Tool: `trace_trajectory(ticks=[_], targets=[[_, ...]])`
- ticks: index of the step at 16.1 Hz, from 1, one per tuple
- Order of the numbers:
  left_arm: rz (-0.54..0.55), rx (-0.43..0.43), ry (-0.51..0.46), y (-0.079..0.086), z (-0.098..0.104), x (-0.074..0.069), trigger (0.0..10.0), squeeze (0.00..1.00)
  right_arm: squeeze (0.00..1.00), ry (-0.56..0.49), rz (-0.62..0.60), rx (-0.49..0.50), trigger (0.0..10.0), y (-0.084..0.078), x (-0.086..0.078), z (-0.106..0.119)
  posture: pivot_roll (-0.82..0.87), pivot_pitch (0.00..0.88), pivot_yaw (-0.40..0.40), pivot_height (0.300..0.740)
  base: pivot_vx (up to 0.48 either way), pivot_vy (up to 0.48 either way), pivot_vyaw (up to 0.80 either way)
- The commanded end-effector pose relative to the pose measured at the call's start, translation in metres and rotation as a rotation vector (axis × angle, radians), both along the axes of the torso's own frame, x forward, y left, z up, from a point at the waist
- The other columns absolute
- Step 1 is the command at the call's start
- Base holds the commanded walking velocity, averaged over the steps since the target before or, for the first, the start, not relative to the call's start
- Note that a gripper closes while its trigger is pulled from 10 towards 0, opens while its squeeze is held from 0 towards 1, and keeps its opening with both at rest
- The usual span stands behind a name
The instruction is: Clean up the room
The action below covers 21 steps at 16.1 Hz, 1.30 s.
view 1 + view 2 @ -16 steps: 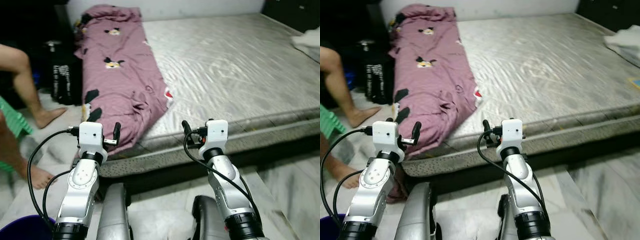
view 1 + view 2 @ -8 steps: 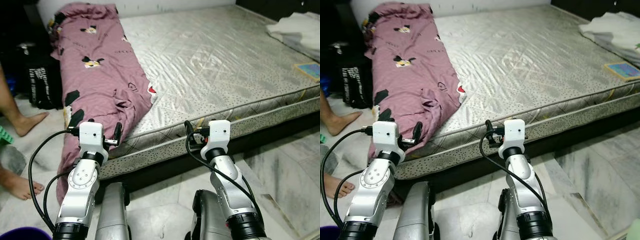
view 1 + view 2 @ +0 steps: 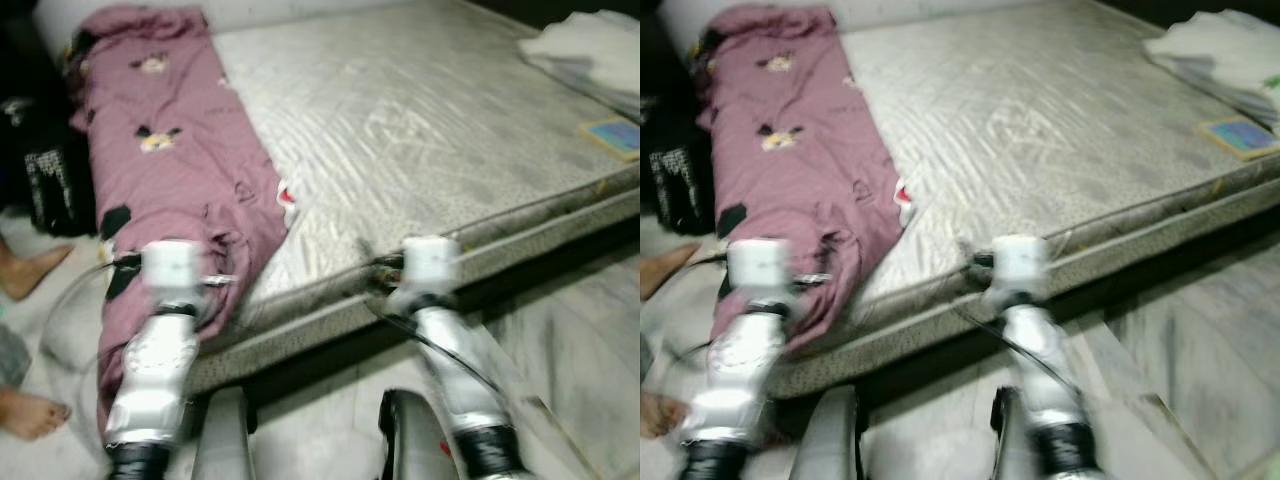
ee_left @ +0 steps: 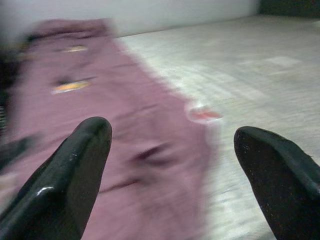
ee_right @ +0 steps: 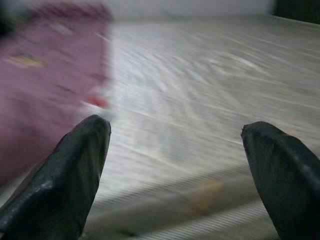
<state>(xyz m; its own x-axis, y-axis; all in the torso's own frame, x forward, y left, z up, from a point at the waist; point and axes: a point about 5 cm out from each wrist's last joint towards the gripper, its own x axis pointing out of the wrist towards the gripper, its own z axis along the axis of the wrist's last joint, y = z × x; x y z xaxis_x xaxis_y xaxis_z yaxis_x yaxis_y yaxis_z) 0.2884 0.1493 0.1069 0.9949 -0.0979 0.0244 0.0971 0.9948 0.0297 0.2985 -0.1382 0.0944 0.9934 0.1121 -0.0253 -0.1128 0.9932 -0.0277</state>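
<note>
A mauve blanket [image 3: 170,170] printed with cartoon faces lies along the left side of a bare grey mattress [image 3: 420,130] and droops over its near edge. Folded white cloth [image 3: 590,50] and a small colourful book [image 3: 612,135] rest on the mattress at the far right. Both arms are raised in front of the bed edge, blurred by motion. My left gripper [image 4: 172,135] is open and empty, looking over the blanket [image 4: 125,125]. My right gripper [image 5: 175,130] is open too, facing the mattress [image 5: 200,90] with nothing between its fingers.
A person's bare feet [image 3: 28,272] stand on the floor at the far left, next to a black bag [image 3: 50,180]. Pale marble floor [image 3: 590,330] runs along the bed's near side to the right.
The whole picture has slid left and blurred, so the camera has turned right and closer to the bed. The white cloth and book came further into view. Both grippers keep the same open pose.
</note>
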Motion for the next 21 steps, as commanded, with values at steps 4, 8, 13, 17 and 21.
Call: trace_trajectory(ticks=[4,8,13,17,21], targets=[[0.036,0.025,0.032,0.0129,-0.0058,-0.0014,10.0,0.0,0.0,-0.014,0.042,0.018,10.0,0.0173,0.0021,0.0046,0.02,0.033,0.026,0.534,0.0,0.0,0.54],[0.04,0.012,0.035,0.0096,-0.0063,0.0004,10.0,0.0,0.0,-0.016,0.058,-0.011,10.0,0.0181,0.0021,0.0042,0.01,0.027,0.024,0.534,0.0,0.0,0.35],[0.043,-0.003,0.032,0.0075,-0.0057,0.0024,10.0,0.0,0.0,-0.015,0.046,0.018,10.0,0.0151,0.0023,0.0048,0.01,0.029,0.02,0.534,0.0,0.0,0.41],[0.046,-0.014,0.034,0.007,-0.0054,0.0042,10.0,0.0,0.0,-0.011,0.039,0.015,10.0,0.0141,0.0031,0.0051,0.01,0.037,0.019,0.534,0.208,0.0,0.0],[0.065,-0.021,0.06,0.0062,-0.0097,0.0061,10.0,0.0,0.0,-0.01,0.03,0.02,10.0,0.0129,0.0025,0.0049,0.0,0.043,0.021,0.534,0.0,0.0,0.0]])
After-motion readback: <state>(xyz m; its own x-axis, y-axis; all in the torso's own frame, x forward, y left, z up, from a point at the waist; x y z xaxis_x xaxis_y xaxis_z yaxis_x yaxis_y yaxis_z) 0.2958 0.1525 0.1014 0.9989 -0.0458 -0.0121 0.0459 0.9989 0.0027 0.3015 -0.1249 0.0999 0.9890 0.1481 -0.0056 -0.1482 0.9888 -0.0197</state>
